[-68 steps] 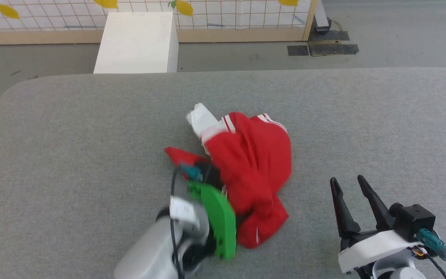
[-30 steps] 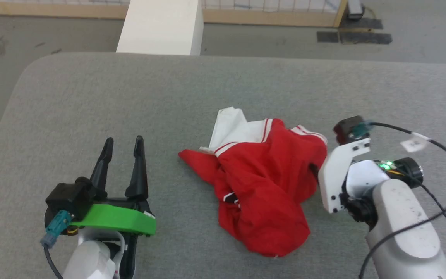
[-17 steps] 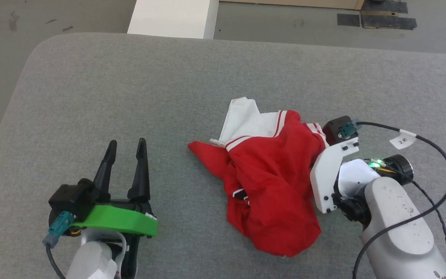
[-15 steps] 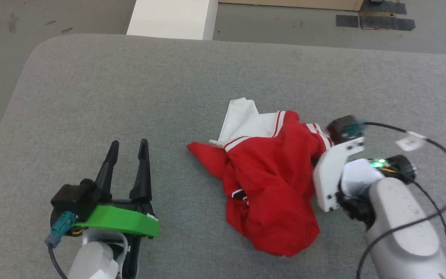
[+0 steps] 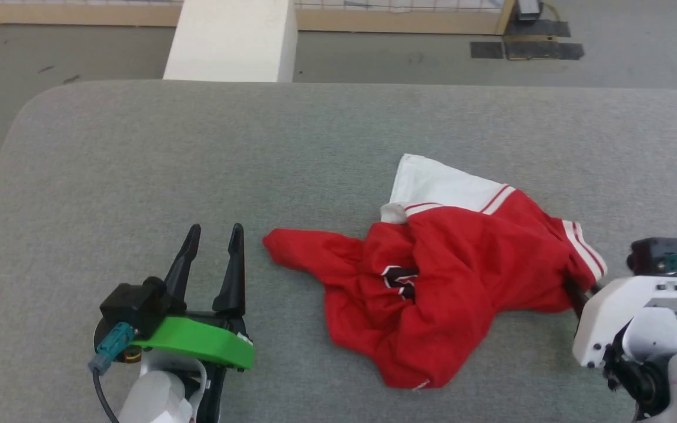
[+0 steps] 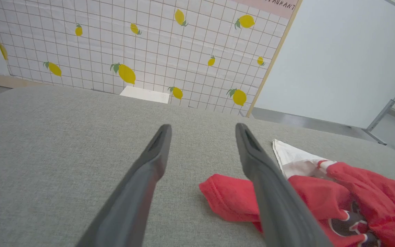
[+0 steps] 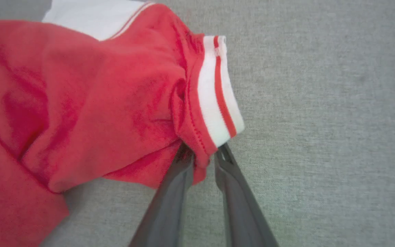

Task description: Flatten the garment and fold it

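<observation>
- Garment [image 5: 444, 282]: heaped on padded table [image 5: 197, 153], right of centre.
- Left gripper [image 5: 214, 235]: over table's near side, left of garment, just apart from its left tip.
- Right gripper [image 7: 204, 156]: at garment's right end, cuff edge between the fingers.
- Block [image 5: 230, 41]: on floor [image 5: 403, 59] behind table's far edge, towards the left.
- Partition wall [image 6: 149, 51]: behind block.

Red jersey [image 5: 462, 276] lies crumpled on grey table [image 5: 138, 164], right of centre, unfolded. White panel w/ red stripes spreads flat at far side; red-white striped cuff sticks out at right edge. One red corner trails left. Black, white-outlined lettering peeks from creases near middle, partly hidden.
</observation>
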`<state>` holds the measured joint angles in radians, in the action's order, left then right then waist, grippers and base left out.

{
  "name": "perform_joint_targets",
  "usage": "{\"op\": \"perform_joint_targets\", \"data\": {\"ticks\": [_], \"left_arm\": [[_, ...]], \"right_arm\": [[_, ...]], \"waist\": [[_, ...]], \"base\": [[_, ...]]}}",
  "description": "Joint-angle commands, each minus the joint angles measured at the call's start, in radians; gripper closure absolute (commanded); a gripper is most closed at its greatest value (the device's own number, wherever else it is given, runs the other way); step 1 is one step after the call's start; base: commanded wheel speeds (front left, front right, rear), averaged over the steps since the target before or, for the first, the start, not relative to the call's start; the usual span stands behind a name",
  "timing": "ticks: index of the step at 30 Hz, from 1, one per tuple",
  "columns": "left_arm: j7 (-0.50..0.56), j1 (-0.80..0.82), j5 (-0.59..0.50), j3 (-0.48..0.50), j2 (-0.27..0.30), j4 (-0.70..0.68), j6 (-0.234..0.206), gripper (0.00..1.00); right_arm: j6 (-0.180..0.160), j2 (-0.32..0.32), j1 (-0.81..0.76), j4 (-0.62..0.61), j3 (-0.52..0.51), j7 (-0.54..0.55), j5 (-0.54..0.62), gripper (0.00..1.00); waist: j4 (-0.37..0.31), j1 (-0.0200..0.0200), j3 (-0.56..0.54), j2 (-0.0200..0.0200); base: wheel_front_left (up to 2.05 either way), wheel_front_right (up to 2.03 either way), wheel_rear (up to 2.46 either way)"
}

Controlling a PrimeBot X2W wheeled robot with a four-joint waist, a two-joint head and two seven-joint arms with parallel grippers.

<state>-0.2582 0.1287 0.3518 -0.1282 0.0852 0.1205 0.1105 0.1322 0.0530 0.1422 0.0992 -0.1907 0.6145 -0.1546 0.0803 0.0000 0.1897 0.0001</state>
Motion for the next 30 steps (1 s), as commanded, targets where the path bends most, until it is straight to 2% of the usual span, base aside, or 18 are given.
{"op": "perform_joint_targets", "data": {"ticks": [1, 6, 8, 9, 15, 18, 23, 25, 30], "left_arm": [[-0.004, 0.006, 0.001, 0.001, 0.003, 0.006, 0.006, 0.00], [0.031, 0.030, 0.027, 0.005, 0.004, 0.015, 0.002, 0.00], [0.067, 0.059, 0.040, 0.005, 0.006, 0.017, 0.001, 0.00], [0.128, 0.109, 0.054, -0.005, 0.008, 0.027, 0.001, 0.00], [0.435, 0.370, 0.082, -0.083, 0.005, 0.107, 0.002, 0.00], [0.641, 0.514, 0.079, -0.143, -0.003, 0.201, -0.010, 0.00], [0.902, 0.655, 0.037, -0.253, -0.008, 0.344, -0.008, 0.00], [0.967, 0.675, 0.019, -0.284, -0.003, 0.389, -0.009, 0.00], [1.006, 0.670, -0.020, -0.323, 0.021, 0.461, -0.019, 0.00]], "right_arm": [[-0.002, -0.002, -0.001, -0.025, -0.003, -0.044, -0.037, 0.00], [-0.002, -0.002, -0.042, -0.088, -0.039, -0.235, -0.147, 0.00], [-0.002, -0.002, -0.068, -0.101, -0.050, -0.294, -0.174, 0.00], [-0.002, -0.003, -0.093, -0.107, -0.054, -0.330, -0.190, 0.00], [-0.002, -0.003, -0.121, -0.122, -0.034, -0.355, -0.212, 0.00], [-0.002, -0.003, -0.116, -0.123, -0.019, -0.354, -0.220, 0.00], [-0.002, -0.003, -0.092, -0.115, 0.012, -0.372, -0.231, 0.00], [-0.002, -0.003, -0.086, -0.110, 0.023, -0.381, -0.232, 0.00], [-0.002, -0.003, -0.071, -0.092, 0.048, -0.401, -0.240, 0.00]], "waist": [[-0.025, 0.0000, -0.007, -0.0001], [-0.069, 0.0000, -0.018, -0.0001], [-0.090, 0.0000, -0.020, -0.0001], [-0.110, 0.0000, -0.017, -0.0001], [-0.165, 0.0000, 0.032, -0.0001], [-0.187, 0.0000, 0.067, -0.0001], [-0.228, 0.0000, 0.120, -0.0001], [-0.242, 0.0000, 0.133, -0.0001], [-0.267, 0.0000, 0.156, -0.0001]], "base": [[0.00, 0.00, 0.00], [0.00, 0.00, 0.00], [0.00, 0.00, 0.00], [0.00, 0.00, 0.00], [0.00, 0.00, 0.00], [0.00, 0.00, 0.00], [0.00, 0.00, 0.00], [0.00, 0.00, 0.00], [0.00, 0.00, 0.00]]}}
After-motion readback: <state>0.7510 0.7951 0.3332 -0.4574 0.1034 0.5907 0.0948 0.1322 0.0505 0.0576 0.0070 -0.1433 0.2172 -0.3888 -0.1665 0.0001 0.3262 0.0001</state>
